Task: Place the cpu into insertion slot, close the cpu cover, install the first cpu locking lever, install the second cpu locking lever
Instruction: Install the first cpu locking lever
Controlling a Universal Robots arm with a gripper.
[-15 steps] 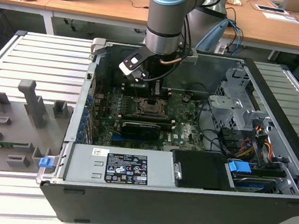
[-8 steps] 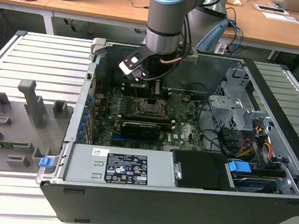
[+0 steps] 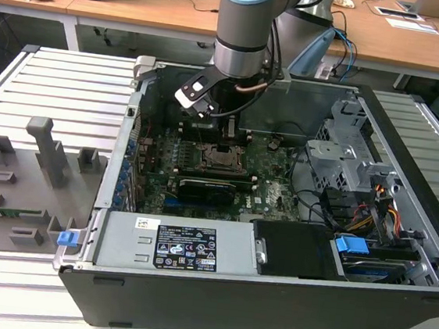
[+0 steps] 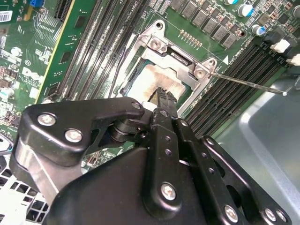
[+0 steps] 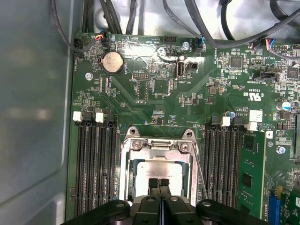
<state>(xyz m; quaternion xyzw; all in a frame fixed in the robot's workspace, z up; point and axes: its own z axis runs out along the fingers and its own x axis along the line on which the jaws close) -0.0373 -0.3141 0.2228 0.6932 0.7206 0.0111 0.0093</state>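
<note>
The cpu (image 5: 157, 169) (image 4: 149, 78) lies flat in the insertion slot (image 3: 221, 159), its pale metal top showing through the cut-out of the cpu cover (image 5: 157, 146) (image 4: 174, 52), which lies down over it. My gripper (image 5: 159, 183) (image 4: 164, 99) hangs just above the chip's near edge, fingers pressed together with nothing between them. A thin metal locking lever (image 4: 248, 83) (image 5: 199, 171) sticks out from one corner of the socket, away from the frame. In the exterior view the gripper (image 3: 226, 134) hangs over the socket inside the open computer case.
Long black memory slots (image 5: 96, 164) (image 5: 225, 159) flank the socket on both sides. A black expansion card (image 3: 205, 188) lies in front of the socket. The case wall (image 5: 33, 117), a drive cage (image 3: 346, 158) and cables (image 3: 371, 212) bound the board.
</note>
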